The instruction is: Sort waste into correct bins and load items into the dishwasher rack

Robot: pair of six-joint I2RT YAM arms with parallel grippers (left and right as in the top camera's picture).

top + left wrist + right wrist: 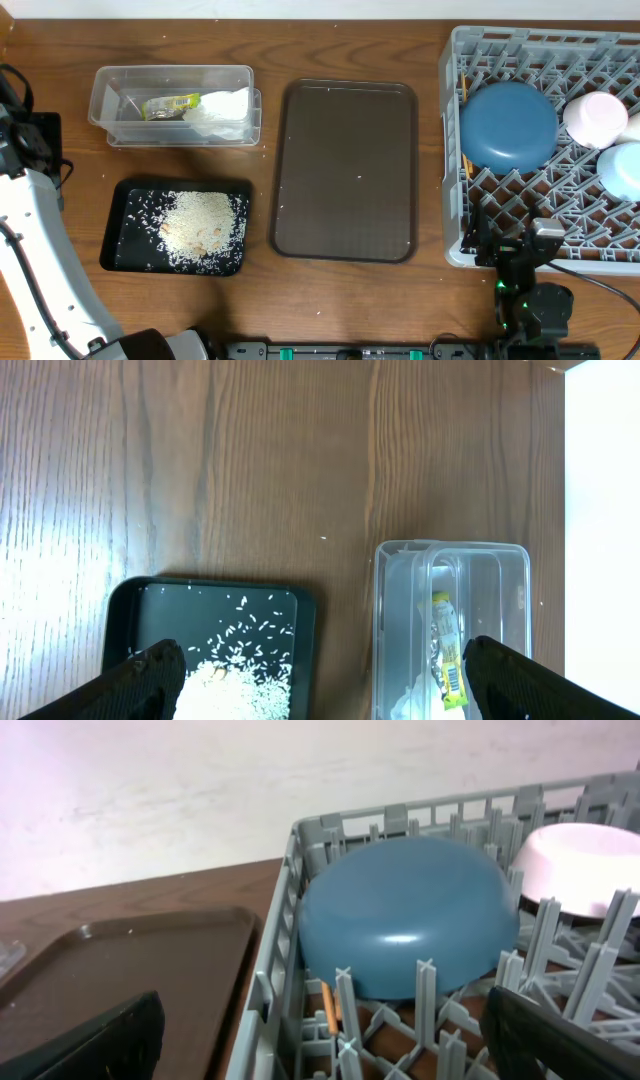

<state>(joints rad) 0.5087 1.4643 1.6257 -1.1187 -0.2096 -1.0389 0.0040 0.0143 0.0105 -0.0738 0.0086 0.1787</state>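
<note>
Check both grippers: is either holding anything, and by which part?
Nothing is held. The left gripper is open over the table; the right gripper is open facing the rack.

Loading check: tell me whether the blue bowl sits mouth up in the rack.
No, the blue bowl lies upside down in the rack, its underside showing.

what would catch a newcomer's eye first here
The big blue bowl, upside down in the grey dishwasher rack at the right, stands out most. Next comes the pile of rice on the black tray at lower left, beside the bare brown tray in the middle.
</note>
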